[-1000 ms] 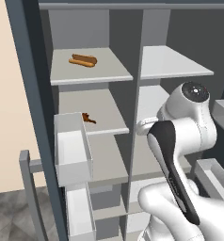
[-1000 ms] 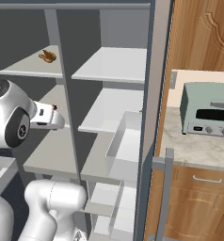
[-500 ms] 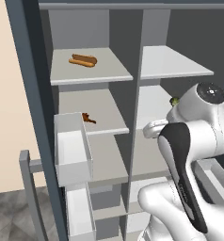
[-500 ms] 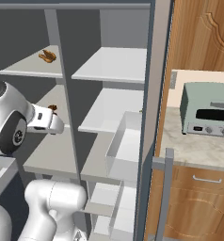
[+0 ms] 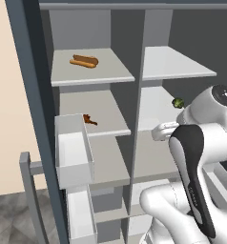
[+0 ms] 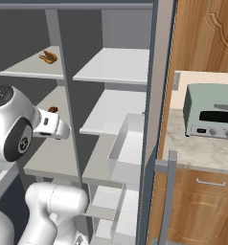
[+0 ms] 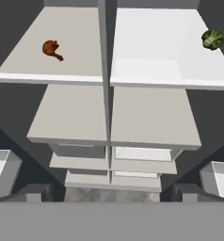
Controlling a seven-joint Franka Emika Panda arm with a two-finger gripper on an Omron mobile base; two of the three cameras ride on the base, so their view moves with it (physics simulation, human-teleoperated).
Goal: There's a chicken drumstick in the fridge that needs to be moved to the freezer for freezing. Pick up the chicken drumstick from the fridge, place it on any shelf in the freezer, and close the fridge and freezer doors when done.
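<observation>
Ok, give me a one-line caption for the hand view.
Looking down open shelves: chicken drumstick on the upper left shelf, small green ball upper right.

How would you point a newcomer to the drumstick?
Take the open appliance's left compartment: the drumstick lies on the second shelf down. It is small, lumpy, orange-brown, unlike the longer hot dog one shelf up or the green ball across the divider.

We find no readable text, label, brand or number anywhere. The toaster oven on the counter has small front knobs, but we can read no markings there.
</observation>
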